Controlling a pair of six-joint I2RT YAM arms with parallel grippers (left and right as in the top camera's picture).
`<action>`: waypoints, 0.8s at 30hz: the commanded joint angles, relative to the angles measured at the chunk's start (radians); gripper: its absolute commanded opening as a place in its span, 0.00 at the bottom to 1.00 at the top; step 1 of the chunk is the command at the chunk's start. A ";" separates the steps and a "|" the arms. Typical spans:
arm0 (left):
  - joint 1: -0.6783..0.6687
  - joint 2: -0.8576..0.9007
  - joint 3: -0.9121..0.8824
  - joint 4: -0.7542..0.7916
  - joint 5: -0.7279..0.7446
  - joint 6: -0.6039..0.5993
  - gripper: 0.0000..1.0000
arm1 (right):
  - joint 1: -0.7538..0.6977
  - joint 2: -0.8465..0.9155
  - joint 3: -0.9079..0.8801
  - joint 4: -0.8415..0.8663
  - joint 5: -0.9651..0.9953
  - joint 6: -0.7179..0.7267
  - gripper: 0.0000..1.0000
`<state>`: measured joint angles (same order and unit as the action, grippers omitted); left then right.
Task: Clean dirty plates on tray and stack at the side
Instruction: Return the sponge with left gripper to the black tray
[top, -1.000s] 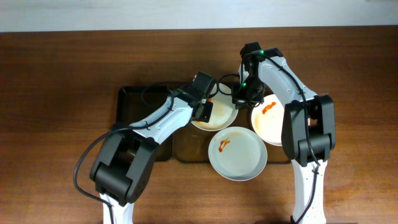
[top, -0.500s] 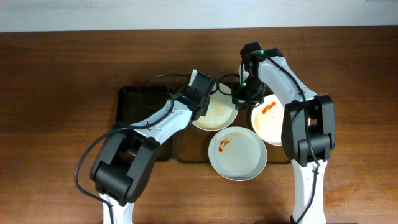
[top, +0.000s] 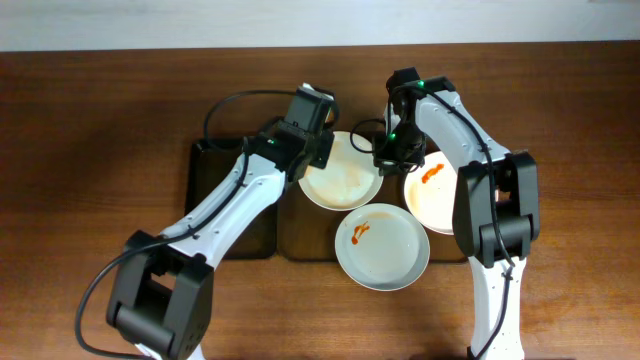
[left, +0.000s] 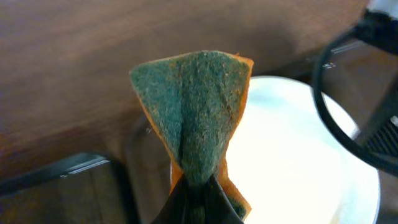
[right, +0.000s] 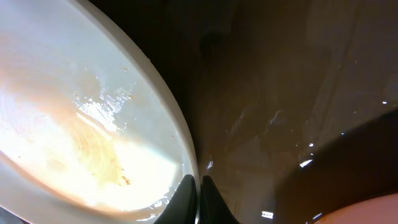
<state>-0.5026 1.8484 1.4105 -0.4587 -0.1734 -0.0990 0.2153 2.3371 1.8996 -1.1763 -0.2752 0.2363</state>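
A white plate smeared pale orange lies on the dark tray. My right gripper is shut on its right rim; in the right wrist view the fingers pinch the rim of the plate. My left gripper is shut on a green and orange sponge and holds it over the plate's far left edge. Two more white plates with red stains lie near: one at the front, one at the right.
The tray's left half shows dark and bare. Brown wooden table surrounds the tray. Black cables loop off the left arm. The wet tray floor shows beside the held plate.
My left gripper with the sponge has moved up and back from the plate's middle to its far left edge. The right gripper and the plates have not moved.
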 joint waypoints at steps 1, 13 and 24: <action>-0.003 0.055 -0.005 -0.011 0.077 -0.019 0.00 | -0.007 0.011 0.002 -0.001 0.024 0.004 0.05; -0.014 0.218 -0.021 0.021 -0.014 -0.019 0.00 | -0.007 0.011 0.002 -0.002 0.024 0.004 0.05; 0.021 -0.053 0.034 -0.150 -0.205 -0.072 0.00 | -0.007 0.011 0.002 -0.004 0.024 -0.019 0.15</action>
<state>-0.5137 1.9305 1.4090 -0.4847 -0.3672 -0.1429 0.2153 2.3371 1.8996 -1.1774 -0.2668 0.2256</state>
